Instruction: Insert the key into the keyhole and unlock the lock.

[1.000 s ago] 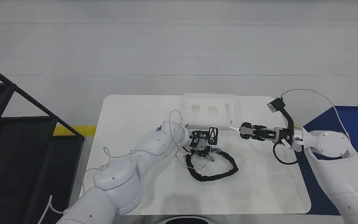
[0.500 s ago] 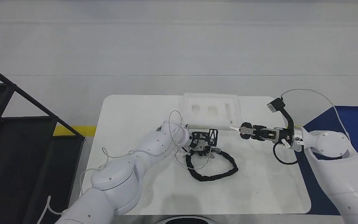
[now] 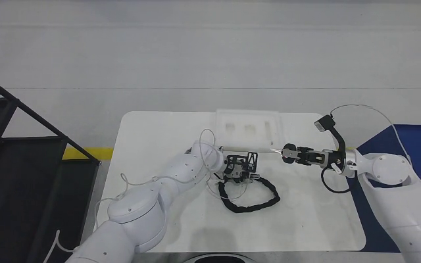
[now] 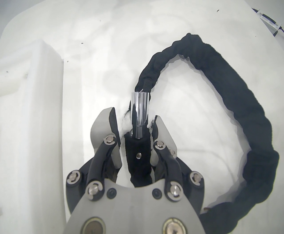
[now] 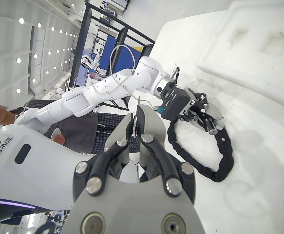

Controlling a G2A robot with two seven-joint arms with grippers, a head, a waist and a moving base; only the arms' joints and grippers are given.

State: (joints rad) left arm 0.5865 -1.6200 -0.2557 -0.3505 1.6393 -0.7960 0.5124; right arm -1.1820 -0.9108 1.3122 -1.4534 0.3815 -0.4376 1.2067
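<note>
Alignment: right claw (image 5: 135,113), pinching key (image 5: 135,125), should meet keyhole (image 5: 212,132) squarely while left claw (image 4: 133,119) clamps lock (image 4: 138,108).

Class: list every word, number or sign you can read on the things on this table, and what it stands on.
None can be read.
Black fabric-sleeved chain lock, between the left gripper's open fingers: no print.
Small metal key in the right gripper: edge-on, cannot tell.
White foam tray: blank.
Small white tag at the white table's edge: too small to read.
</note>
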